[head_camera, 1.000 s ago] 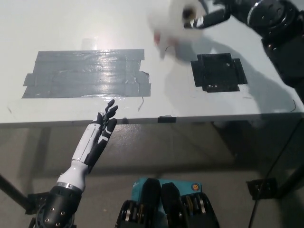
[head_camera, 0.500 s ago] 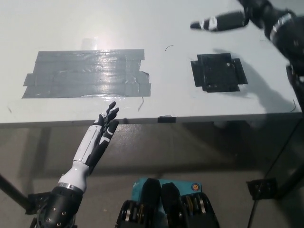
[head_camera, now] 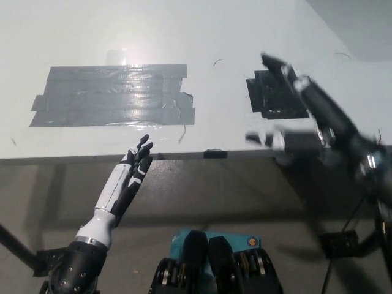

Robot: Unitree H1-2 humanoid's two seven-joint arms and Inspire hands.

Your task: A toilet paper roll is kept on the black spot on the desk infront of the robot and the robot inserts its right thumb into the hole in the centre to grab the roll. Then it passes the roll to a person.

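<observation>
Head view: the black right hand (head_camera: 306,116) hangs blurred over the worktop's (head_camera: 214,37) right front part, fingers spread wide and holding nothing. One finger reaches across the black spot (head_camera: 272,101); another points left along the front edge. No roll shows anywhere in view. A grey tape patch (head_camera: 113,95) lies on the worktop's left part. The white left hand (head_camera: 131,168) rests open, fingers apart and empty, just below the front edge.
</observation>
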